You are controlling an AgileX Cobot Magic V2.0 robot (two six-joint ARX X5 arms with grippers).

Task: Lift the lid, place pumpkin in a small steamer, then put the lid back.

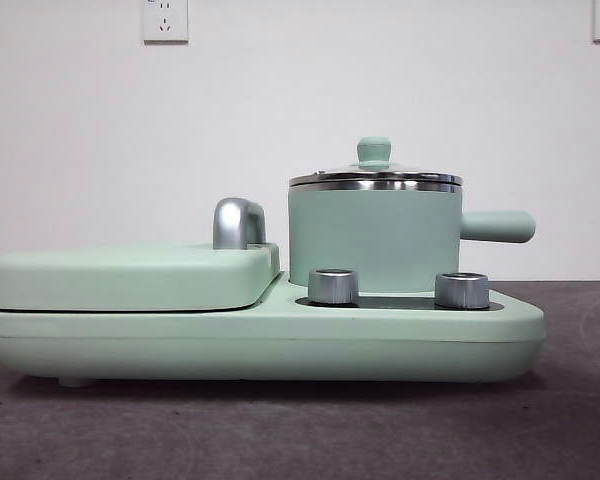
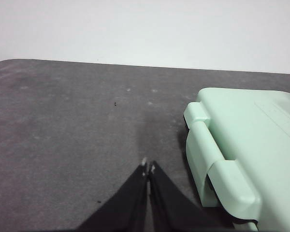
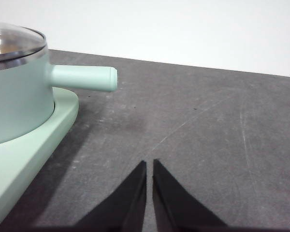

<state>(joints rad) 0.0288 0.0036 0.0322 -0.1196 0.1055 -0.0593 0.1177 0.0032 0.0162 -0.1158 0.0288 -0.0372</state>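
My left hand [image 2: 148, 166] and right hand [image 3: 149, 164] hover pressed together over the dark tabletop [image 3: 208, 125], either side of the mint-green cooker base [image 1: 260, 345], where the small steamer [image 1: 375, 240] sits with the lid [image 1: 375, 172] on.

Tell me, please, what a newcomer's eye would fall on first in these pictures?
First, the small steamer, a mint-green pot with the lid on it, standing on the right part of a wide mint-green cooker base. To its left lies the flat griddle cover with a shiny steel handle. Both arms wait off to the sides: left claw and right claw, each shut over the dark table.
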